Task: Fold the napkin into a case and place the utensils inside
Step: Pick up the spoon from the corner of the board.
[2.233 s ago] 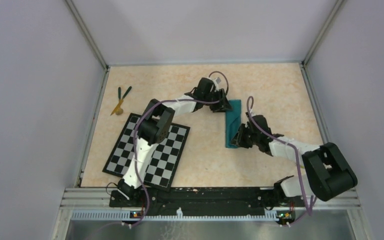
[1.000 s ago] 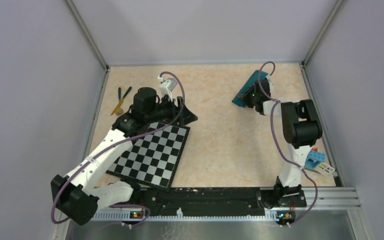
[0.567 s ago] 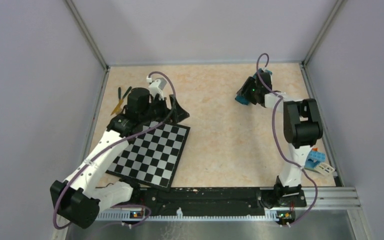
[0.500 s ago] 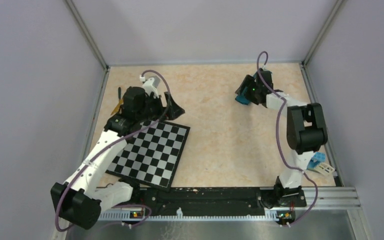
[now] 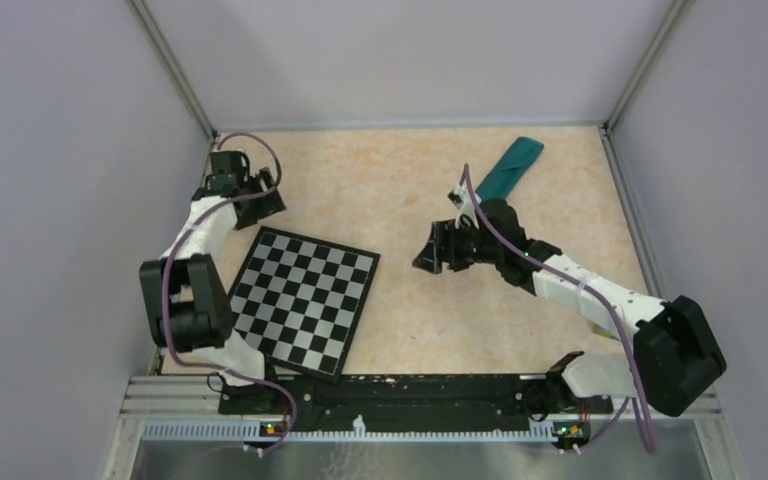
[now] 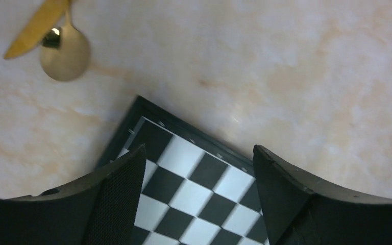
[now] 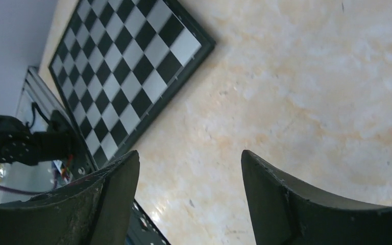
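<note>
Napkin case [image 5: 510, 167] lies as a narrow teal-green oblong on the table [image 5: 380, 170], at the far right corner, set diagonally. Nothing touches it, and both grippers are well apart from it. Whether anything is inside it cannot be told from the top view.

Utensils: the left wrist view shows a gold-coloured spoon bowl [image 6: 65, 51] and a yellowish-tan blade [image 6: 35, 23] lying on the bare table, touching or overlapping at the upper left edge of that view. They are outside the case. In the top view the left arm hides this spot.

Left gripper [image 6: 199, 153]: fingers [image 6: 117, 199] spread wide, nothing between them and no contact visible. It hangs over the far corner of the checkerboard [image 6: 194, 204], near the spoon bowl. In the top view the left gripper [image 5: 260, 198] sits at the far left of the table.

Right gripper [image 7: 189, 158]: fingers [image 7: 286, 204] spread wide and empty, over bare table just beside a checkerboard [image 7: 127, 61] corner. In the top view the right gripper [image 5: 426, 255] is mid-table, between the checkerboard [image 5: 300, 300] and the case.
</note>
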